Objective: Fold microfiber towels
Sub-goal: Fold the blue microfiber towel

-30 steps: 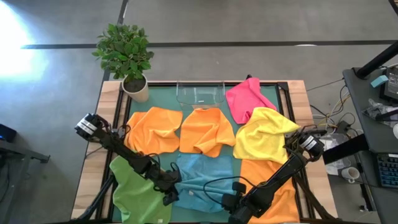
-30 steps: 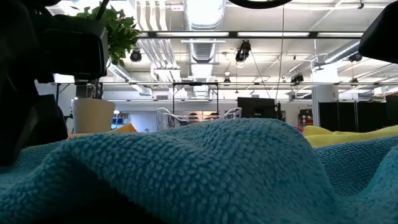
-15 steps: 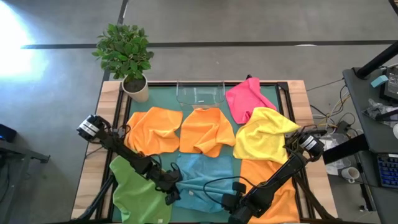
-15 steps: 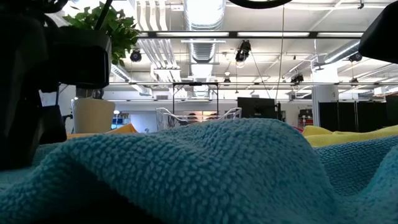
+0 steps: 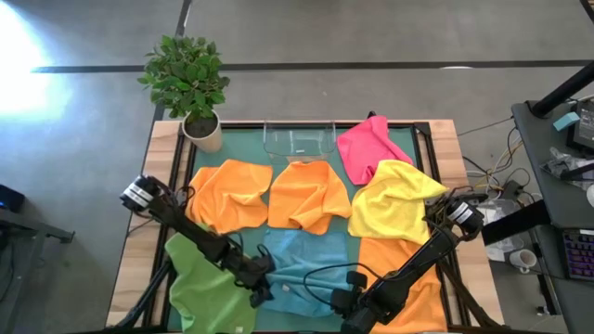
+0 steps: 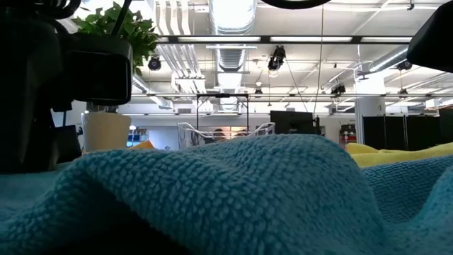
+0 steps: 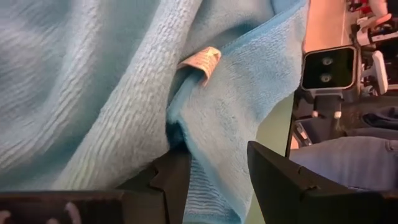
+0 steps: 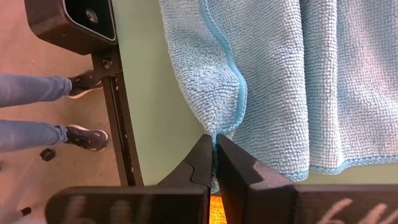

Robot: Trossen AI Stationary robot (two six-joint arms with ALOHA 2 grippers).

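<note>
A light blue towel (image 5: 302, 271) lies crumpled at the table's near middle and fills the low view (image 6: 233, 191). My left gripper (image 5: 262, 289) is open at its left edge. In the left wrist view the hemmed edge (image 7: 211, 143), just below a small tag (image 7: 200, 62), runs between the two fingers (image 7: 214, 163). My right gripper (image 5: 345, 301) is shut on the towel's near right edge (image 8: 214, 140). A green towel (image 5: 204, 288), two orange towels (image 5: 232, 193) (image 5: 308, 195), a yellow one (image 5: 399, 199), a pink one (image 5: 367, 148) and a third orange one (image 5: 418, 278) lie around it. My left gripper is open astride the light blue towel's hemmed edge. One fingertip (image 7: 173, 169) lies in against a fold of the cloth; the other stands apart from it. My right gripper pinches the towel's hem (image 8: 216, 129) between its two fingertips, slanting down from the right side. The cloth puckers at the pinch, and the rest lies spread on the table.
A clear tray (image 5: 299, 139) stands at the far middle and a potted plant (image 5: 190, 83) at the far left corner. A camera block (image 8: 81, 18) sits at the near table edge. A person's legs (image 8: 37, 87) stand beyond that edge.
My left gripper has crept a little down and in toward the light blue towel's edge, its fingers still open. My right gripper has kept still, shut on the hem.
</note>
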